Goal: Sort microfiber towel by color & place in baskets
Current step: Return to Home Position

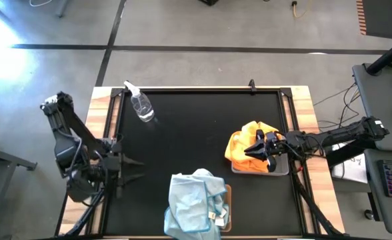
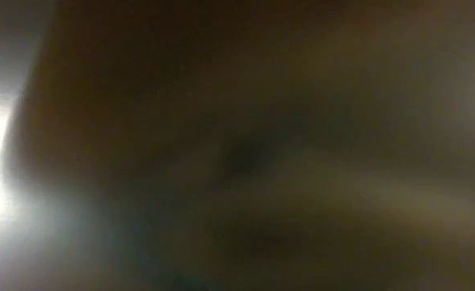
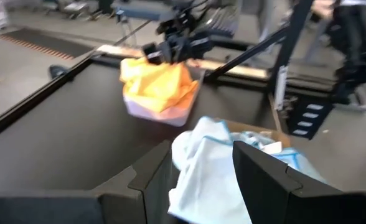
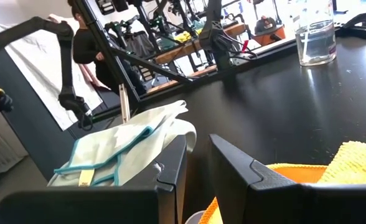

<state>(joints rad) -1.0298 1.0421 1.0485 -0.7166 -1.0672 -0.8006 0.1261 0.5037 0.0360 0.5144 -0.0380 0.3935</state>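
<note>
Orange microfiber towels (image 1: 246,143) are heaped in the light grey basket (image 1: 279,171) at the table's right. Pale blue towels (image 1: 196,200) with white tags are piled in the tan basket (image 1: 229,200) at the near edge. My right gripper (image 1: 253,151) stands level right over the orange heap (image 4: 351,165), its fingers a narrow gap apart with nothing between them. My left gripper (image 1: 135,169) is open at the table's left edge and points toward the blue pile (image 3: 214,174), well short of it. The low view is blocked by a dark blur. My right gripper sits close over the top of the orange heap (image 3: 158,84); I cannot tell whether its fingers touch the cloth.
A clear plastic spray bottle (image 1: 141,107) stands at the far left of the black table top. The middle of the table between the two arms is bare mat. Wooden side rails (image 1: 106,127) run along the table's left and right edges.
</note>
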